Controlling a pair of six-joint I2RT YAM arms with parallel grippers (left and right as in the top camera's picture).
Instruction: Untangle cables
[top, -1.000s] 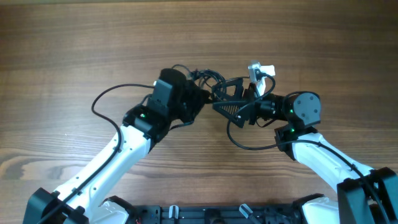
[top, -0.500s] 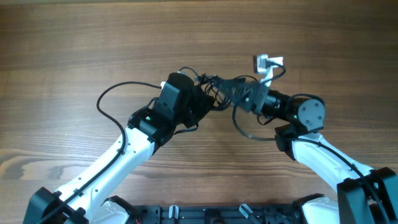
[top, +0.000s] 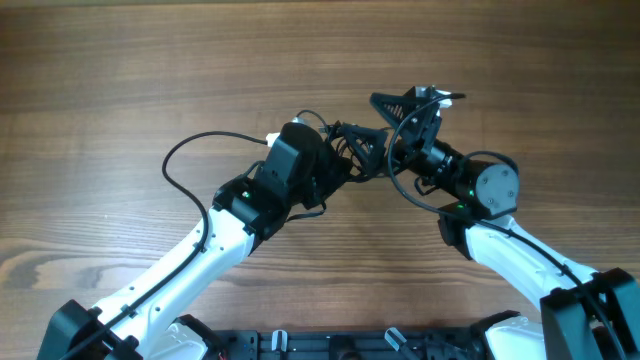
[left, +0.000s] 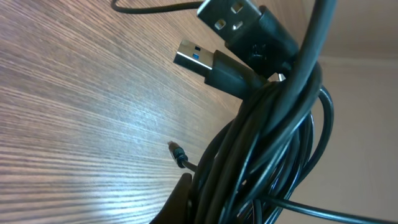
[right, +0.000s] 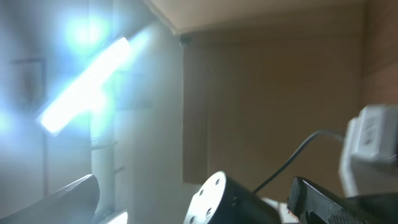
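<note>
Untangling under way: the left hand (top: 335, 165) grips the knot of cables (top: 358, 150) over the middle of the surface (top: 120, 80); the right hand (top: 410, 103), wide open and empty, probably needs next to catch a loose plug (left: 202, 61).

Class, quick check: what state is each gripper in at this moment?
Left gripper: closed on the cables.
Right gripper: open, nothing seen between its fingers.
</note>
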